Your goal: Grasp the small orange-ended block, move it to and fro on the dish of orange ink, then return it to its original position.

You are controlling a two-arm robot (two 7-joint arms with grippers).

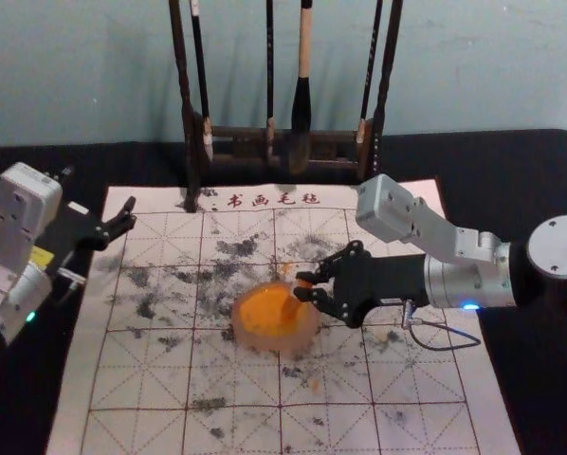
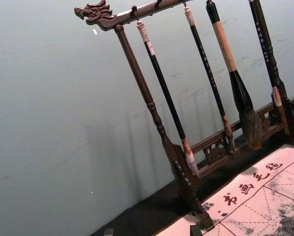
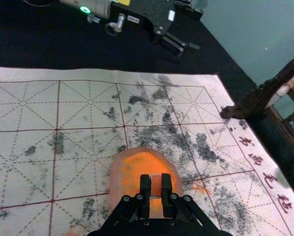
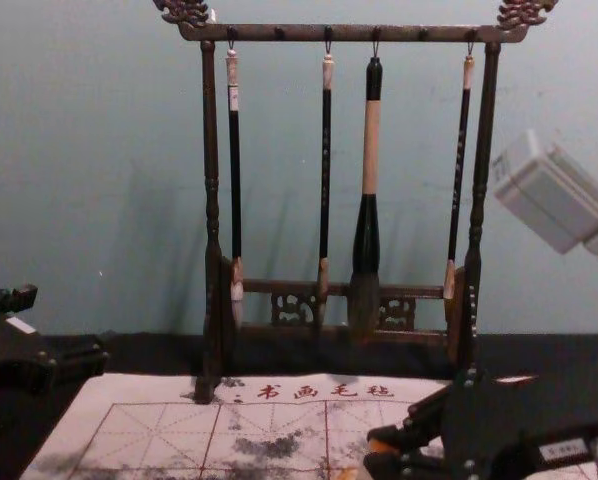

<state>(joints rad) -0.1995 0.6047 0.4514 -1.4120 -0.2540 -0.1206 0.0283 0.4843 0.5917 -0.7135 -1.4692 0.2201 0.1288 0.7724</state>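
In the head view my right gripper (image 1: pixel 303 286) is over the right part of the orange ink dish (image 1: pixel 250 333), shut on the small block (image 1: pixel 301 282). The right wrist view shows the block (image 3: pixel 156 186) between the fingertips of my right gripper (image 3: pixel 156 183), with the dish (image 3: pixel 118 173) beneath. Whether the block touches the ink is hard to tell. In the chest view the block's orange end (image 4: pixel 380 446) pokes out from the fingers. My left gripper (image 1: pixel 124 217) is parked at the mat's upper left corner, open; its fingertips edge into the left wrist view (image 2: pixel 152 231).
A dark wooden rack (image 1: pixel 236 134) with several hanging brushes stands behind the dish at the mat's far edge. The white gridded mat (image 1: pixel 236 384), with grey ink smudges, lies on a black-covered table (image 1: pixel 539 175). A wall rises behind.
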